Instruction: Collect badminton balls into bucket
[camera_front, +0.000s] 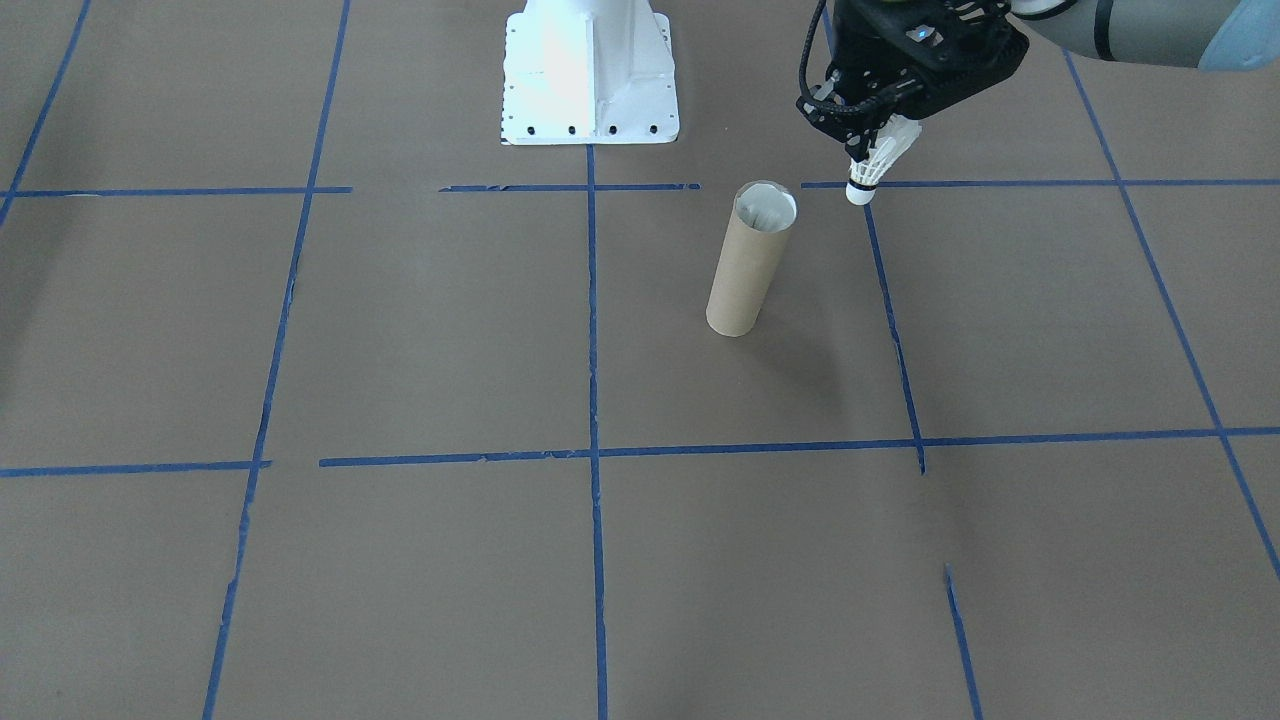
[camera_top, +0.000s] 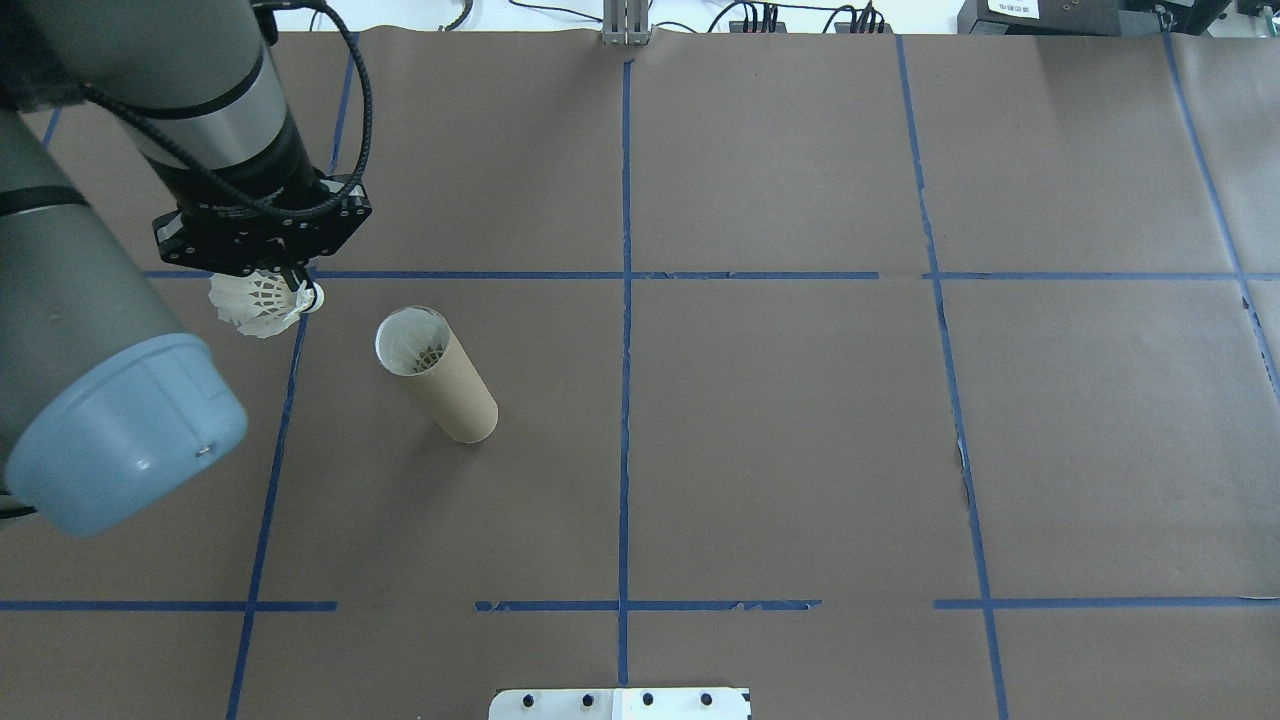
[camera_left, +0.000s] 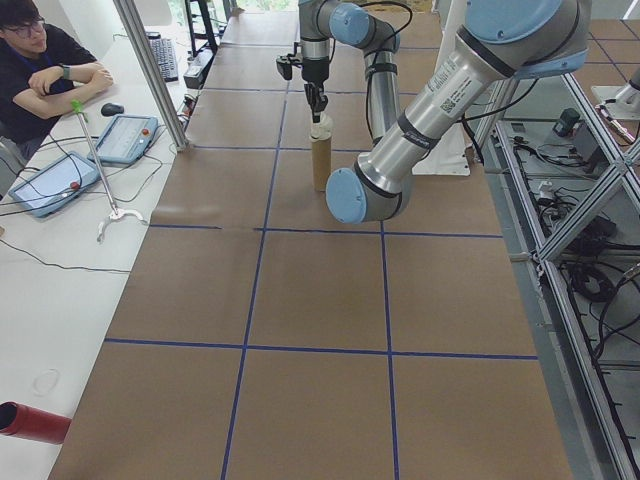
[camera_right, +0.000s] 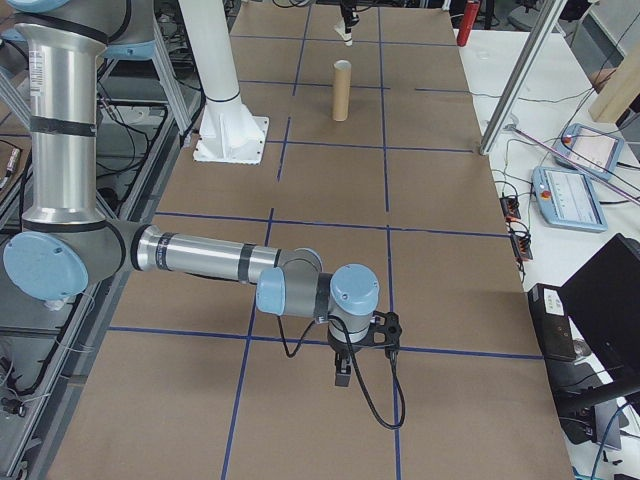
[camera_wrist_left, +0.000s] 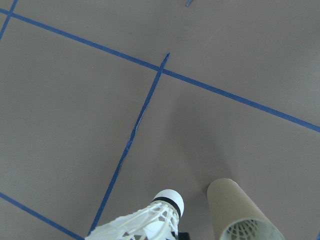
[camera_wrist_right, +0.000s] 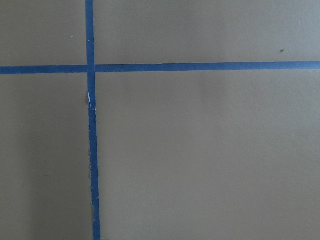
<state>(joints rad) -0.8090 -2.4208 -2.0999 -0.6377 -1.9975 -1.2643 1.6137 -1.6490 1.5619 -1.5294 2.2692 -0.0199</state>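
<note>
A white feather shuttlecock (camera_front: 872, 167) – rounded cork tip, thin black band above it – is clamped by its skirt in the left gripper (camera_front: 880, 125) and held in the air just beside the tube (camera_front: 748, 262). One brown cardboard tube is seen upright on the table (camera_top: 800, 420); a second shuttlecock (camera_top: 425, 355) is visible inside it. The right gripper (camera_right: 342, 372) is well apart – its jaw state cannot be told.
</note>
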